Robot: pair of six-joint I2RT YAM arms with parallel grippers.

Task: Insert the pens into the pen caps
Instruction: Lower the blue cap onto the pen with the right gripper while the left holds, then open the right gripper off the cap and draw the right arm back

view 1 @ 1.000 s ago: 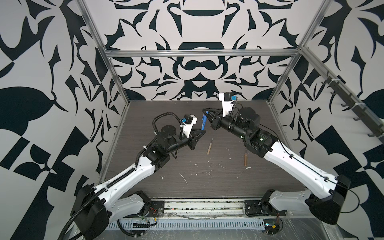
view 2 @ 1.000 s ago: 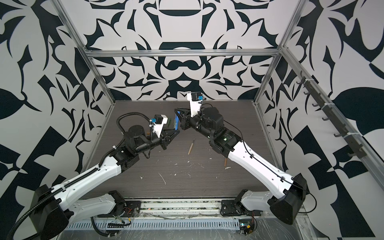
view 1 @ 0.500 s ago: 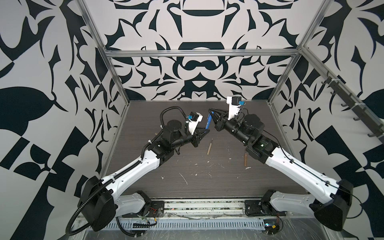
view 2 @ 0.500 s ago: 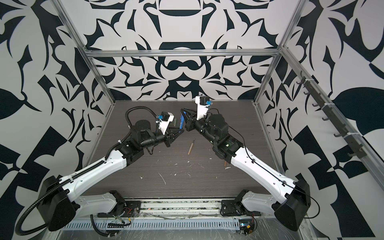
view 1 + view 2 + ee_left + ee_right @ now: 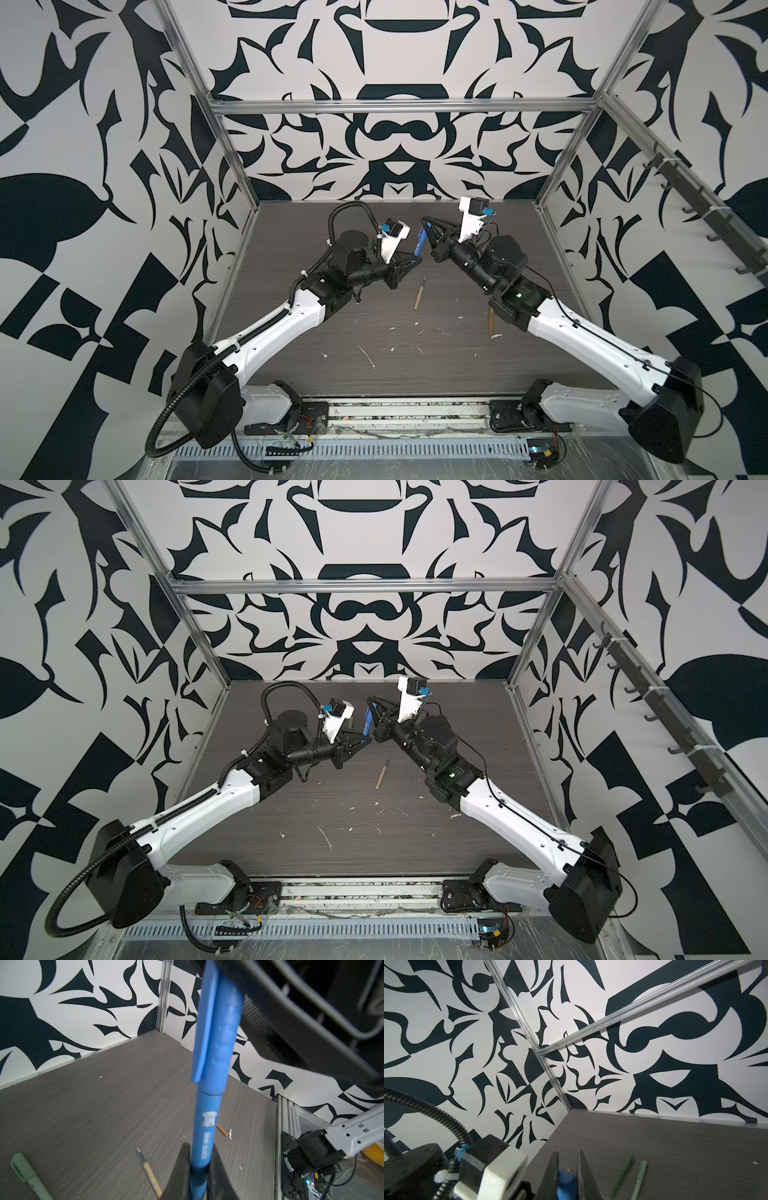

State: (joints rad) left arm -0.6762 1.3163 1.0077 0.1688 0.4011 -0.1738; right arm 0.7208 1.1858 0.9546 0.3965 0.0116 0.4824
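Above the table a blue pen (image 5: 420,243) (image 5: 367,725) hangs between my two grippers. My left gripper (image 5: 199,1147) (image 5: 414,261) is shut on the blue pen's body (image 5: 204,1132). The blue pen cap (image 5: 220,1032) (image 5: 566,1182) sits on the pen's end, and my right gripper (image 5: 568,1153) (image 5: 426,224) is shut on it. A tan pen (image 5: 419,293) (image 5: 149,1172) with a bare dark tip lies on the table below them. An orange-brown pen (image 5: 491,320) (image 5: 222,1129) lies beside the right arm.
A dark green pen (image 5: 623,1176) and a pale green pen (image 5: 639,1180) lie side by side on the table, near the left arm. White flecks of debris (image 5: 370,357) dot the front of the grey table (image 5: 415,374). Patterned walls enclose three sides.
Both grippers have shifted a little to the right, with the blue pen still between them. The pens on the table have not moved.
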